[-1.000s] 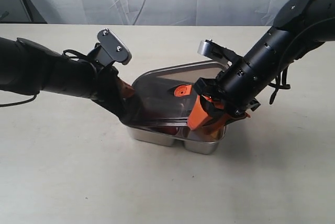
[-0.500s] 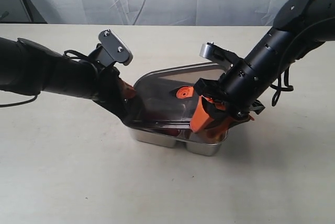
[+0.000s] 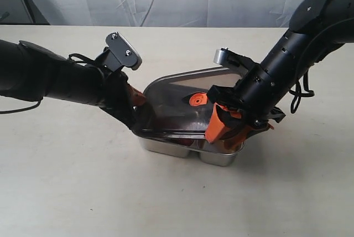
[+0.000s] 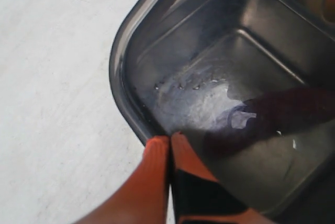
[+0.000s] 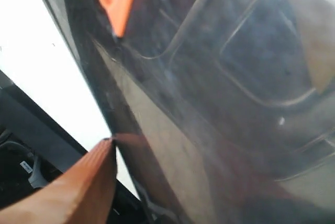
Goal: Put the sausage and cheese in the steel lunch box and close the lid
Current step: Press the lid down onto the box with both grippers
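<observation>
Jaws: touching lid [image 3: 176, 104] corner with pressed-together left jaws; straddling its right edge with spread right jaws; propping it tilted over steel lunch box [image 3: 182, 147]; sausage [image 4: 293, 106] inside; cheese partly seen; closing pending.

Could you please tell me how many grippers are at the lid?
2: the left gripper at the left corner of the lid in the exterior view; the right gripper at its right end. None looks hidden.
</observation>
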Action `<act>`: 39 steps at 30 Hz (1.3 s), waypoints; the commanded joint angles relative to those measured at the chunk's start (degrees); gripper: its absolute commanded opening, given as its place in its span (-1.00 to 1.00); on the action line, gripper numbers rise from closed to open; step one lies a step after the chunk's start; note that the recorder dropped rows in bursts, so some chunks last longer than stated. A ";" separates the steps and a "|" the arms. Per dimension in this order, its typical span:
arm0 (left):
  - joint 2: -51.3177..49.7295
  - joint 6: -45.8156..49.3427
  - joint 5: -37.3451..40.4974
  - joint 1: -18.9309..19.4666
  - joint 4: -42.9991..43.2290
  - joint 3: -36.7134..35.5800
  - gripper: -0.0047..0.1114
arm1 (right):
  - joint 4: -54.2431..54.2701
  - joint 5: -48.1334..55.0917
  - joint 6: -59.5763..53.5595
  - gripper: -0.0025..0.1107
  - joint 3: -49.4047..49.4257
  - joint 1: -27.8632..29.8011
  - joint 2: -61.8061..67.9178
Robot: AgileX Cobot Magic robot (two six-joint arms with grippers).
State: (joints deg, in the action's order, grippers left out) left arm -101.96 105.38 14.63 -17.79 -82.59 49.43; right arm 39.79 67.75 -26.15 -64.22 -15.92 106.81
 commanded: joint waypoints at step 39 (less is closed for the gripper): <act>4.84 2.81 10.93 -0.03 1.34 -0.47 -0.92 | -9.43 2.21 1.95 -0.10 0.44 0.54 -0.39</act>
State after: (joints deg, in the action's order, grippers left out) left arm -97.22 107.18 24.77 -17.79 -81.05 48.69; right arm 36.02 69.10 -25.23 -64.22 -15.74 106.50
